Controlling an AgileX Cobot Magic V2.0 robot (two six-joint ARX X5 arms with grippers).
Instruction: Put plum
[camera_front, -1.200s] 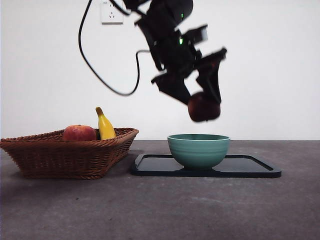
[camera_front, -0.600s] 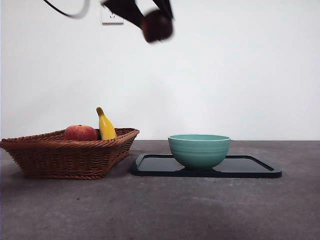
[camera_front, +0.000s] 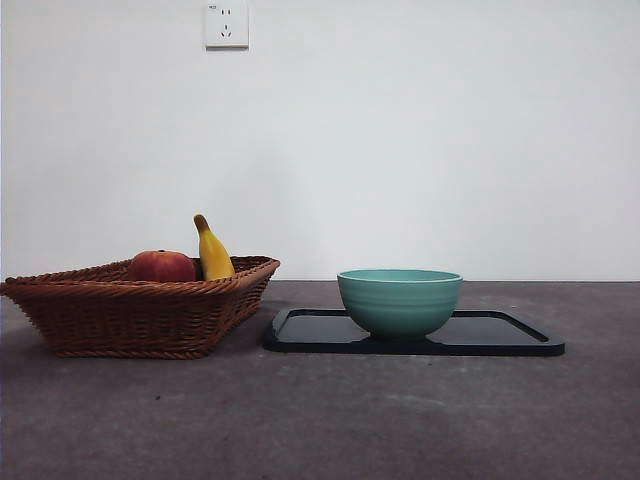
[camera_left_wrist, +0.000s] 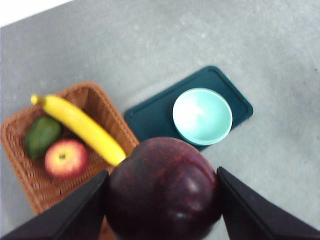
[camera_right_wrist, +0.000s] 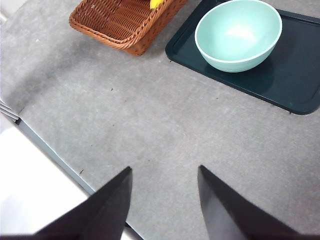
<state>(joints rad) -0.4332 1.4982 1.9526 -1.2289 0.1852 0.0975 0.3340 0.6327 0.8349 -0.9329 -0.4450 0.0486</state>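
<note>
The plum (camera_left_wrist: 163, 189) is held clamped between the left gripper (camera_left_wrist: 162, 200) fingers high above the tabletop, the green bowl (camera_left_wrist: 202, 116) lying well below and ahead of them, while the right gripper (camera_right_wrist: 162, 200) fingers are spread, empty.

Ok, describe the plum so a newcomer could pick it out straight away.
Find the wicker basket beside the dark tray with the teal bowl. High above them, the left end effector holds the plum between its black jaws. It is glossy dark maroon, much darker than the red-orange fruit lying in the basket by the banana.
</note>
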